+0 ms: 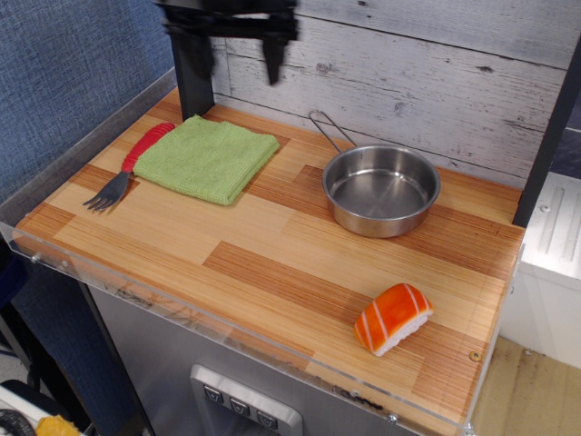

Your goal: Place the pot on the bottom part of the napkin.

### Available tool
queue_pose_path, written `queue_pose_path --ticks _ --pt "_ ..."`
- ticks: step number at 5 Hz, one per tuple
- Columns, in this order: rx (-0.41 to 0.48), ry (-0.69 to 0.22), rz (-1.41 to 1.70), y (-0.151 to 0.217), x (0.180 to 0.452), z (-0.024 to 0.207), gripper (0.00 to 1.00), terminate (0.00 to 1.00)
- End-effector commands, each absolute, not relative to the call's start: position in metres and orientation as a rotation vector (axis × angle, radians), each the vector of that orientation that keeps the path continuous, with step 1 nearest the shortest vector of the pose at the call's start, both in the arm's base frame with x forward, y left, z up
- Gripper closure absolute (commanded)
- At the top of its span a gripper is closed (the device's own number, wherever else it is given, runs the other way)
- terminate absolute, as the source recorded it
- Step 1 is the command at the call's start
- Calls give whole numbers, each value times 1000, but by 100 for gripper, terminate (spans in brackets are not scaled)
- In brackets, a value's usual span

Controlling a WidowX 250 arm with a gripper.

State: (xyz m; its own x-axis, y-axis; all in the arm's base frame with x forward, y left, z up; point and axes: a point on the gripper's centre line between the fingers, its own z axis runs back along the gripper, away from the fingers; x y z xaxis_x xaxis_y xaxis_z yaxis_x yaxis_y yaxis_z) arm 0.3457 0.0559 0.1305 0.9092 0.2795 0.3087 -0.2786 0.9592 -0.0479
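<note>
Nothing of the task was seen to be done yet. The pot [381, 189] was found standing on the bare wooden counter [272, 263], well apart from the napkin [207, 156] and to its right, with its wire loop handle [327, 129] pointed back toward the plank wall. The pot was empty and untouched. The napkin was laid flat at the back left of the counter, with nothing set on it; a red-handled fork [127, 168] was tucked just beside its left edge, tines toward the front. A piece of toy salmon sushi [392, 317] was noted far in front of the napkin and to its right, near the counter's front corner.

The gripper [243, 44] was caught high above the napkin's back edge, blurred, against the wall. Two dark fingers were seen hanging down with a clear gap between them, so the jaws were judged to be apart, and nothing was held.

Everything was judged to be left: the pot to be reached, gripped, carried over to the napkin and set on its near part.

No brand, label or writing could be read anywhere.
</note>
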Motion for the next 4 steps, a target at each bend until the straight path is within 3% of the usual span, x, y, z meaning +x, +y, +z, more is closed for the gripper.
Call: queue_pose_path --ticks 1,2,4 --pt "-106 -220 513 15 355 134 0 0" --pt "-112 -178 537 4 362 119 0 0" --pt "-43 -120 464 13 357 74 0 0"
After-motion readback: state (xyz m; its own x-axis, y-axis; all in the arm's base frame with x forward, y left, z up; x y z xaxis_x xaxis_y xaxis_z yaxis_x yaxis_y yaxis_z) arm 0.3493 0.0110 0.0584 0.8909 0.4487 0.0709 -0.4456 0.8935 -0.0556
